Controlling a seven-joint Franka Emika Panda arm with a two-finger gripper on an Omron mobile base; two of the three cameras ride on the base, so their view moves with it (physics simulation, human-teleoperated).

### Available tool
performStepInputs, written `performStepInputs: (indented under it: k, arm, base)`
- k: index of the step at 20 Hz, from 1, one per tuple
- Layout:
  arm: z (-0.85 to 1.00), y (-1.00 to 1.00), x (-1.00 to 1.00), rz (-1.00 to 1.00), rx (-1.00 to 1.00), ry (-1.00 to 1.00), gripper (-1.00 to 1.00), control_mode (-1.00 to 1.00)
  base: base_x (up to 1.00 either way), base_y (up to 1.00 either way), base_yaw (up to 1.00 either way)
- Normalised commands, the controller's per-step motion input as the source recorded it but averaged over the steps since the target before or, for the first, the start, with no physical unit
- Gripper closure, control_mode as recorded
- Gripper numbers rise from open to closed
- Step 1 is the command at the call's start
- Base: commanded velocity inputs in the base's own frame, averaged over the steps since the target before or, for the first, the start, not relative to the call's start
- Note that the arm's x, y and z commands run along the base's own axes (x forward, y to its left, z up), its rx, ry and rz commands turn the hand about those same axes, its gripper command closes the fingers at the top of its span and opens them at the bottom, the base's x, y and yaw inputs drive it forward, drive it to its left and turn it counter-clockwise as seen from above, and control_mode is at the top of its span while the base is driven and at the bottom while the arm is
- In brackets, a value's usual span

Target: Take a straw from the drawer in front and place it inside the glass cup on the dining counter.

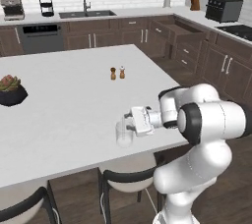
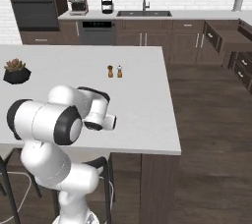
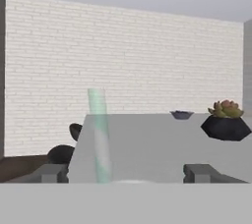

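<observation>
The claw [image 3: 126, 173] stands wide open, gripping nothing, directly above the glass cup [image 1: 124, 133], so a released straw [image 3: 100, 134] falls in; the pale streak between its fingers is probably that straw, upright in the cup on the dining counter [image 1: 69, 100].

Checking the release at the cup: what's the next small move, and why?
Probably back the gripper straight away from the glass cup. Its fingers stand wide apart, and the straw stands free between them, seemingly inside the cup on the dining counter, so lingering only risks a knock.
</observation>
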Motion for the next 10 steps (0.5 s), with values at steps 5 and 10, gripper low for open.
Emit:
performStepInputs:
  k: [5,10]
  arm:
    - [0.47,-0.27,-0.12,-0.01,-0.01,-0.06,-1.0,-1.0]
    - [0.84,-0.37,-0.39,-0.01,-0.02,-0.05,-1.0,-1.0]
  base:
    - [0.0,0.0,0.0]
    - [0.0,0.0,0.0]
